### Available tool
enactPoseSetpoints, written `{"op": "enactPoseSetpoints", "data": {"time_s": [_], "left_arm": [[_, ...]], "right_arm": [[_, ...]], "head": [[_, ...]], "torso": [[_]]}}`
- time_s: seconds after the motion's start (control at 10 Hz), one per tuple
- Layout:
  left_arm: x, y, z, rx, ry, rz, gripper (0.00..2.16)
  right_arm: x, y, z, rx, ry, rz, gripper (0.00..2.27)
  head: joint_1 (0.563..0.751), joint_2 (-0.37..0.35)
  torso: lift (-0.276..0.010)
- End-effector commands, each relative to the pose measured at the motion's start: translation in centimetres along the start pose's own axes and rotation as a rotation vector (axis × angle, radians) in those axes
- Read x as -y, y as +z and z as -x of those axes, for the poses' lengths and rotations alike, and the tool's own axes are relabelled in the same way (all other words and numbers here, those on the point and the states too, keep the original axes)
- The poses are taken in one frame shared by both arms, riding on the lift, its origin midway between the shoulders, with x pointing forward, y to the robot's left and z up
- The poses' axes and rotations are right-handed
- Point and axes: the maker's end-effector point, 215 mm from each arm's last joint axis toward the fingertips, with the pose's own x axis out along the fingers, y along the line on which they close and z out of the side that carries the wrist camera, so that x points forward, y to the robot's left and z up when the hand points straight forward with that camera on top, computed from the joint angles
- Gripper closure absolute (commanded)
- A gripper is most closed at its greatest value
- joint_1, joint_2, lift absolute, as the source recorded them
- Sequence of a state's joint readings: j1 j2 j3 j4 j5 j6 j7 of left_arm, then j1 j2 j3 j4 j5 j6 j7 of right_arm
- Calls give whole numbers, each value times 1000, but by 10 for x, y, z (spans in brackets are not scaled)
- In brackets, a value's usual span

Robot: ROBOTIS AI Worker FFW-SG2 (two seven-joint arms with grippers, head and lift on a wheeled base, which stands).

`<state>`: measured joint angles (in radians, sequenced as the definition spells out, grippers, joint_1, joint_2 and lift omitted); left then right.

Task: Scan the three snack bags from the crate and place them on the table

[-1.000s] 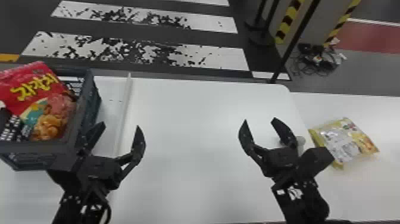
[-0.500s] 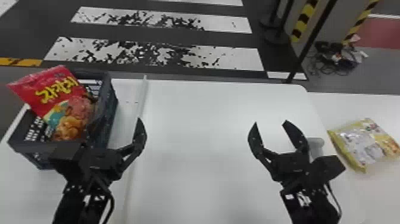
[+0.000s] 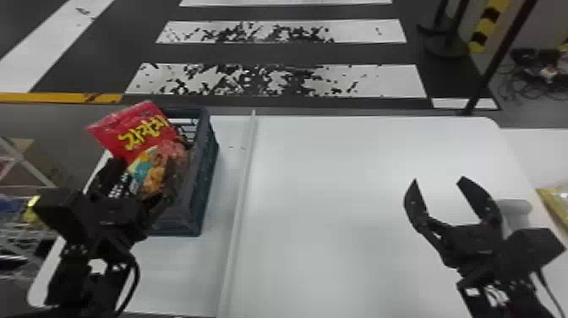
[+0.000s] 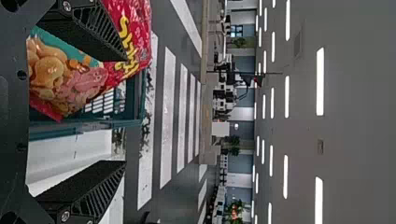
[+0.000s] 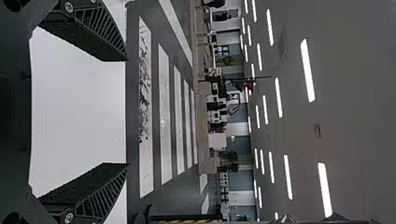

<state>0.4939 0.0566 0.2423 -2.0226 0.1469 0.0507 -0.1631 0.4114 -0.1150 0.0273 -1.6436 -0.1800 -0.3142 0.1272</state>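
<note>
My left gripper point(image 3: 131, 182) is open at the near side of the dark crate point(image 3: 204, 177), over its front part. A red snack bag point(image 3: 143, 131) leans in the crate, its top sticking out past the rim. In the left wrist view, the open left gripper point(image 4: 125, 112) has one finger in front of the red bag point(image 4: 70, 79), with nothing held between the two. My right gripper point(image 3: 437, 182) stands open and empty above the white table point(image 3: 329, 211); the right wrist view shows that gripper point(image 5: 127, 112) parted over bare tabletop. A yellow bag point(image 3: 558, 203) lies at the far right.
A small grey-white object point(image 3: 514, 211) stands beside the right gripper. A raised white strip point(image 3: 241, 194) runs along the table between crate and main surface. Left of the table is a rack point(image 3: 25, 228) with items. A black pole point(image 3: 498, 59) rises behind the table's back right.
The head view has turned toward the left, so the crate and table appear farther right. The left gripper now overlaps the crate's front more in that view. Both grippers remain open.
</note>
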Motion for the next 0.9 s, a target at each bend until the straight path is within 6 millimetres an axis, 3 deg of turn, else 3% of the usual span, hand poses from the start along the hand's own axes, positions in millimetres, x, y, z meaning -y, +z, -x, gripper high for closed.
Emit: {"op": "enactPoseSetpoints", "data": {"time_s": [0.0, 0.4, 0.8], "left_arm": [[-40, 4, -6, -15, 54, 6, 93], [-120, 13, -40, -49, 143, -10, 90], [-152, 4, -93, -85, 171, -35, 90]], "right_arm": [[0, -3, 0, -9, 0, -1, 87], [0, -8, 3, -21, 4, 1, 87], [-1, -13, 7, -34, 5, 0, 87]], "head": [[695, 126], [695, 233], [695, 289]], "torso": [[-62], [-62], [-62]]}}
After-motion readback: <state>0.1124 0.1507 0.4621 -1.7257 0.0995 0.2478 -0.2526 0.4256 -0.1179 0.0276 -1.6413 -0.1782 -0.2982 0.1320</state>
